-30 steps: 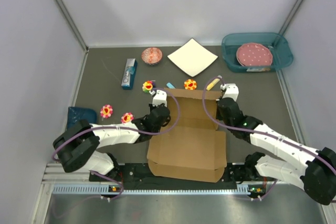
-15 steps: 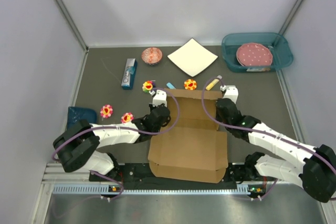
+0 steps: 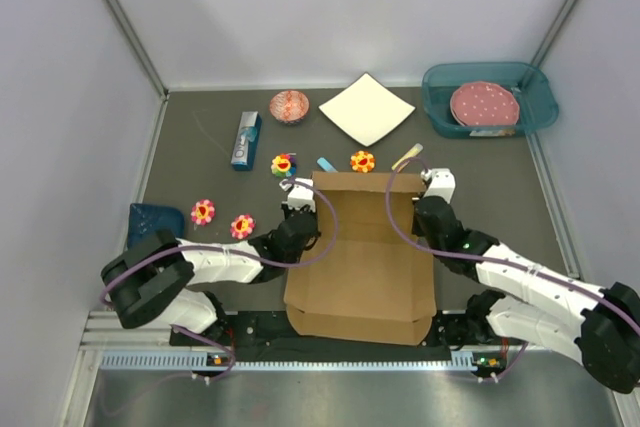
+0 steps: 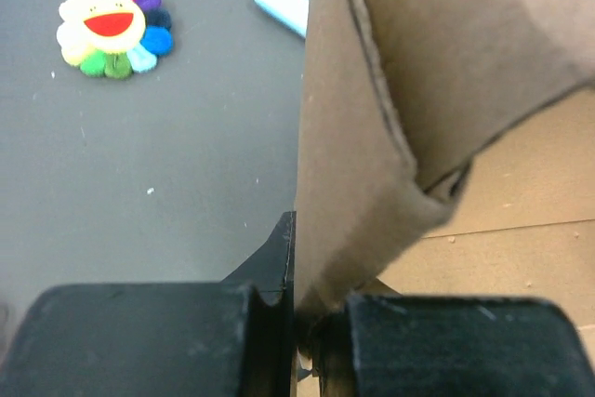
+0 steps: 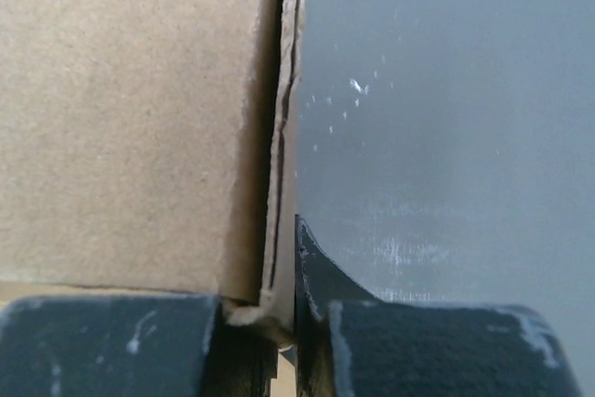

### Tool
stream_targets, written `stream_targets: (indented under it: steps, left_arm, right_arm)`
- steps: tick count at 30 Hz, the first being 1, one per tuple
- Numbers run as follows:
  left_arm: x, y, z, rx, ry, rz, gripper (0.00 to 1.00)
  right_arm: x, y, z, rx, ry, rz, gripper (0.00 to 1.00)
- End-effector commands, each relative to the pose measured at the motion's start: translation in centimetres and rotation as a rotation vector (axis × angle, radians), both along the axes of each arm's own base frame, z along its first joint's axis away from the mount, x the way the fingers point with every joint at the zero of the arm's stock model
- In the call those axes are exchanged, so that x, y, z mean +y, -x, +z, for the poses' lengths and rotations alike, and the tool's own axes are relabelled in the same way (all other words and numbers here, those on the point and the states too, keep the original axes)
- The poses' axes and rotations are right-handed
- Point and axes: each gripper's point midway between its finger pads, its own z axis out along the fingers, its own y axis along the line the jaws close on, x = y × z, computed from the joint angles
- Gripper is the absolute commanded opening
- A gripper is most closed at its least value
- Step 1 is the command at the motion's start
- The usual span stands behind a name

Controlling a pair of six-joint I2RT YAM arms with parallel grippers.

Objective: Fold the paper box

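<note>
Brown cardboard, the paper box (image 3: 360,277) lay at the table's 6 o'clock side in the top view. Its long axis ran from 6 to 12 o'clock, and the far panel stood raised at the 12 end. At 2 o'clock a teal bin (image 3: 436,97) held a pink dotted plate (image 3: 484,104). From the left wrist, the left gripper (image 4: 297,323) was clamped on the box's left wall. From the right wrist, the right gripper (image 5: 284,309) pinched the right wall.
</note>
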Motion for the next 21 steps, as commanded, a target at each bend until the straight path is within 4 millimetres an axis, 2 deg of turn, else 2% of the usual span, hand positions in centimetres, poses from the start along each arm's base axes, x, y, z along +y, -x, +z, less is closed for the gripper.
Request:
stream_targets:
  steps: [1,2,3,4,7,9,10,11,13,14,16,17,21]
  left_arm:
    - [-0.1,-2.2,6.5,-0.276,0.199,0.069,0.0]
    - [0.7,-2.2,6.3,-0.316,0.153,0.075,0.0]
    - [0.8,-2.6,9.2,-0.417,0.256,0.1,0.0]
    - [1.0,-2.8,8.6,-0.437,0.236,0.115,0.0]
    - [1.5,-3.3,10.6,-0.573,0.222,0.143,0.0]
    - [1.2,-4.3,11.2,-0.577,0.212,0.182,0.0]
    - [1.0,-4.8,10.6,-0.562,0.183,0.185,0.0]
    - [0.6,-5.2,10.9,-0.567,0.19,0.183,0.0]
    - [0.3,-5.7,10.1,-0.54,0.182,0.188,0.0]
    - [0.0,-6.1,9.1,-0.505,0.133,0.18,0.0]
    - [-0.7,-6.4,7.6,-0.443,0.16,0.178,0.0]
    - [-0.6,-6.4,6.0,-0.398,0.129,0.178,0.0]
    - [-0.1,-5.6,3.1,-0.329,0.19,0.191,0.0]
  right_arm:
    - [0.5,-2.7,5.1,-0.255,-0.125,-0.058,0.0]
    - [0.5,-3.0,5.5,-0.283,-0.131,-0.06,0.0]
    - [0.5,-3.3,5.6,-0.308,-0.128,-0.065,0.0]
    - [0.6,-3.8,6.4,-0.356,-0.144,-0.069,0.0]
    - [0.7,-4.7,6.6,-0.396,-0.128,-0.076,0.0]
    - [1.4,-5.6,7.8,-0.43,-0.146,-0.077,0.0]
    - [1.6,-6.1,6.9,-0.406,-0.12,-0.074,0.0]
    - [1.8,-6.4,6.7,-0.399,-0.117,-0.073,0.0]
    - [2.1,-7.0,6.4,-0.384,-0.107,-0.081,0.0]
    - [2.2,-7.2,5.3,-0.357,-0.09,-0.078,0.0]
    - [2.1,-7.3,4.0,-0.33,-0.085,-0.094,0.0]
    - [2.1,-7.2,3.1,-0.313,-0.077,-0.096,0.0]
    - [1.8,-6.7,0.5,-0.268,-0.075,-0.109,0.0]
